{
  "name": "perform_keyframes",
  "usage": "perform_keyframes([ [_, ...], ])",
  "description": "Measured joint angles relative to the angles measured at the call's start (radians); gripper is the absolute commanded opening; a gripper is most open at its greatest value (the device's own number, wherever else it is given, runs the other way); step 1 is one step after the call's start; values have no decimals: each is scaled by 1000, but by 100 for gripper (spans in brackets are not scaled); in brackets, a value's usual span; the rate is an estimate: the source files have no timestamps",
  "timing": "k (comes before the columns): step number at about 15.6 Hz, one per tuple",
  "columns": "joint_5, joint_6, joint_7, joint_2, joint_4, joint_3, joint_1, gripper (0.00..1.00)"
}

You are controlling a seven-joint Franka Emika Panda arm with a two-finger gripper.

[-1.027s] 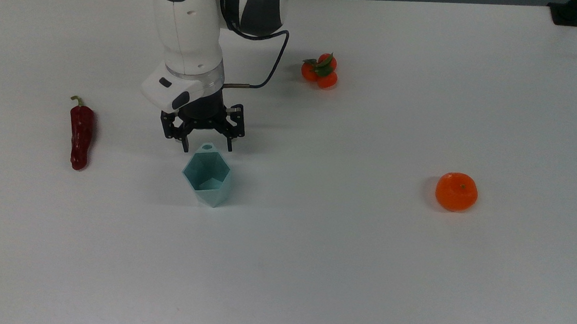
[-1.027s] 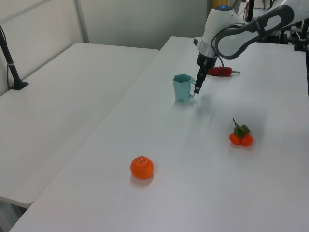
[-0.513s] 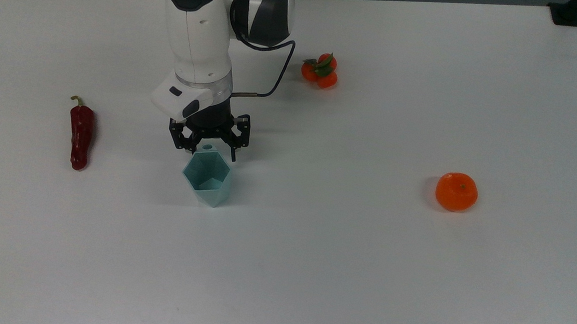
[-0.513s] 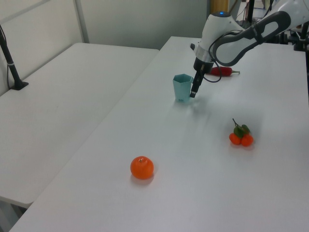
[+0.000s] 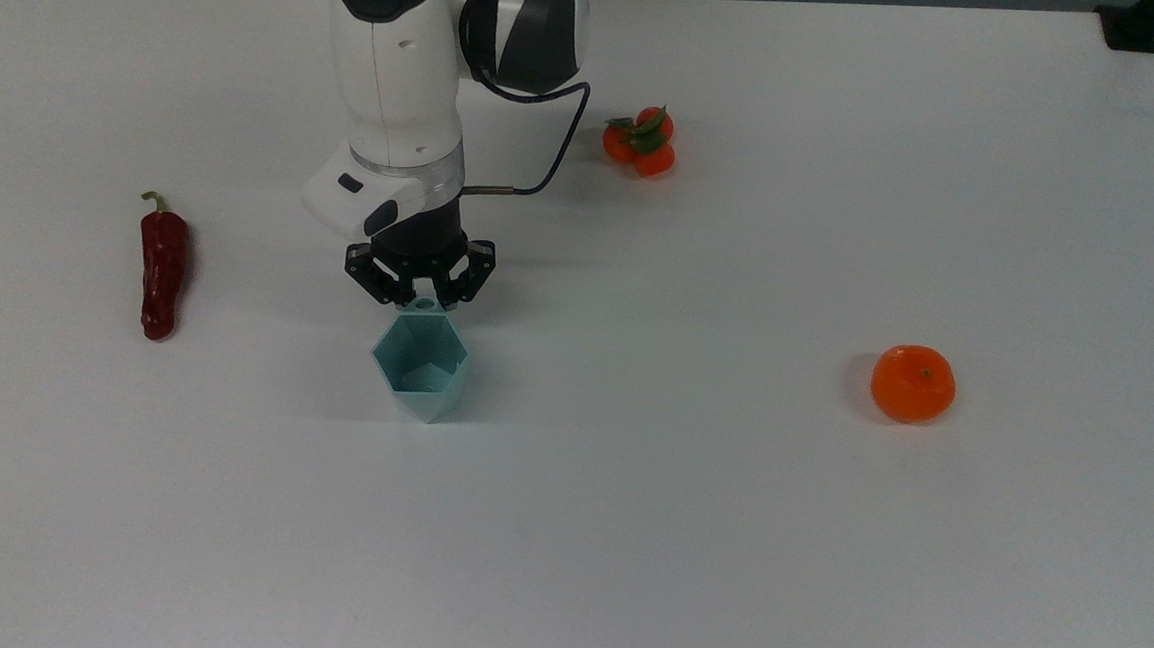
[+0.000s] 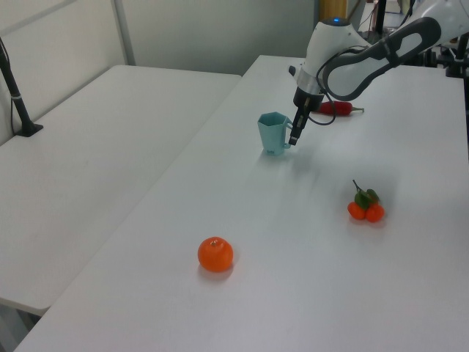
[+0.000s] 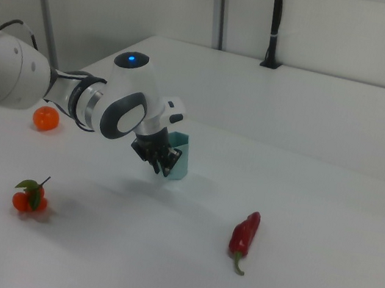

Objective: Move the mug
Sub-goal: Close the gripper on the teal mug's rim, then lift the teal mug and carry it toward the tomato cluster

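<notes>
across the white surface (image 5: pixel 822 579), items listed by size, largest first.

robot arm (image 5: pixel 396 83): white, with a blue light on top; reaches down from the top view's upper left toward the middle of the surface. a black cable loops off its wrist.

tool (image 5: pixel 419 297): black, two-fingered, pointing down, fingers drawn in and pinching the small handle tab of the mug. seen also in the left view (image 6: pixel 292 137) and the right view (image 7: pixel 161 165).

mug (image 5: pixel 421 363): pale teal, faceted, hexagonal rim, open end up; sits left of centre in the top view, just below the tool, handle tab toward the arm. in the left view (image 6: pixel 272 132) it appears slightly tilted; whether its base touches the surface cannot be told.

red pepper (image 5: pixel 160 272): long, dark red, green stem; lies well apart from the mug at the top view's left.

orange (image 5: pixel 913 383): alone at the top view's right, well apart from everything else.

small orange fruits (image 5: pixel 640 142): a cluster with green leaves, at the top view's upper middle, near the arm's cable.
</notes>
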Motion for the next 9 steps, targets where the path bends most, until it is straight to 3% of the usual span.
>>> perform_keyframes([
  [9,0,-20,1,-41,16,-2,-8,0],
])
